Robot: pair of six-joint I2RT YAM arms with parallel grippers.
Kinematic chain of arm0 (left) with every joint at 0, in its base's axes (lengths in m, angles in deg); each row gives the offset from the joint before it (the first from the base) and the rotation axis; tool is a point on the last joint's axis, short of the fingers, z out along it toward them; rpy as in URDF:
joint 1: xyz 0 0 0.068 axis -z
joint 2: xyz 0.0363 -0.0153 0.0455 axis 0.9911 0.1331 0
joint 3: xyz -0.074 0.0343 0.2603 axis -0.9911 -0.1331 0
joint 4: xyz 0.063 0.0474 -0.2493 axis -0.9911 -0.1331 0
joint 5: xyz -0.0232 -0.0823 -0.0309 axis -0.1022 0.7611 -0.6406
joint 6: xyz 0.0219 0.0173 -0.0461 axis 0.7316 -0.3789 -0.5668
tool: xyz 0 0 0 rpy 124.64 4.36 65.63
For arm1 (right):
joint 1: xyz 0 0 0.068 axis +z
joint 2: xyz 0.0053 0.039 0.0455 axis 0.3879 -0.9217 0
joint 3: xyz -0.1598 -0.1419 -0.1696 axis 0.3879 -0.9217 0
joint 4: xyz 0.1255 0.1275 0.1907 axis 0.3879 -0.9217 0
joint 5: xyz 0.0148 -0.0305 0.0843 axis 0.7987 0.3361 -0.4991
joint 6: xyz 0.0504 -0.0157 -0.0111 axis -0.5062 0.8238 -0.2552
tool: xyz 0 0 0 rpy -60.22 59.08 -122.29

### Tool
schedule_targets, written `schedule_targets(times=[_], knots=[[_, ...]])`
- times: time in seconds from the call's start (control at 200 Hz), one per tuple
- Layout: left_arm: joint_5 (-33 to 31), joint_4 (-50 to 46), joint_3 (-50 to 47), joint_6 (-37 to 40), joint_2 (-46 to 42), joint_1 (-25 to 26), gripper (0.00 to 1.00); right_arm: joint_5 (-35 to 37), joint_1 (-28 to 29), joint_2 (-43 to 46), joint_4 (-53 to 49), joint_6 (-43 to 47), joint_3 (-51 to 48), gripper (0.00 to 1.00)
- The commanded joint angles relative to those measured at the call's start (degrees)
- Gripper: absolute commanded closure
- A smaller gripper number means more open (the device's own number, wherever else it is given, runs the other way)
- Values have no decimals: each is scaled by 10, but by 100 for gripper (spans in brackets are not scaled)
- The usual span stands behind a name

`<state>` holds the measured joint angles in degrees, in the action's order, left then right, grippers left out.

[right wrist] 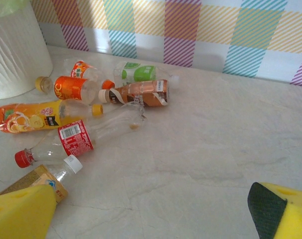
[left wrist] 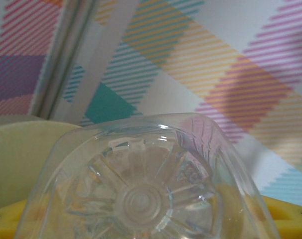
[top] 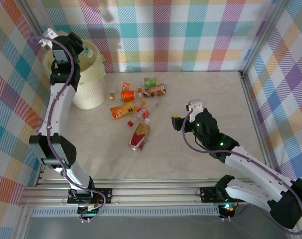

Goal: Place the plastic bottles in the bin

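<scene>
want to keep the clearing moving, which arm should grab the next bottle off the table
Right. The right hand is open, raised over the table to the right of the loose bottles and facing them. The left hand is up over the bin, gripping a clear bottle.

The bottles [right wrist: 76,140] are glossy clear plastic; the bin [top: 91,90], matt ribbed plastic.

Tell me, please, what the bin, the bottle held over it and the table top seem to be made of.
Bin: opaque pale-yellow plastic, matt, probably moulded, given its ribbed lower wall. Held bottle: thin clear plastic, glossy; the checked wall shows through its star-shaped base. Table top: smooth, pale, veined like marble; stone or printed laminate, I cannot tell.
</scene>
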<state>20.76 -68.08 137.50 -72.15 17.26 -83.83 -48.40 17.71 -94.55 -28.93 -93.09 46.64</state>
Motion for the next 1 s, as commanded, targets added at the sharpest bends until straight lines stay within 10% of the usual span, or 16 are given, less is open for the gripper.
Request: schedule_targets(times=[0.0, 0.5, 0.995], knots=[[-5, 7, 24, -37, 19, -32, 38, 6, 2, -4, -3, -13, 5, 1], [-92, -57, 141, -184, 169, -68, 34, -23, 2, -43, 5, -50, 12, 0], [-69, -156, 227, -207, 200, -70, 7, 1, 2, -46, 9, -57, 7, 0]])
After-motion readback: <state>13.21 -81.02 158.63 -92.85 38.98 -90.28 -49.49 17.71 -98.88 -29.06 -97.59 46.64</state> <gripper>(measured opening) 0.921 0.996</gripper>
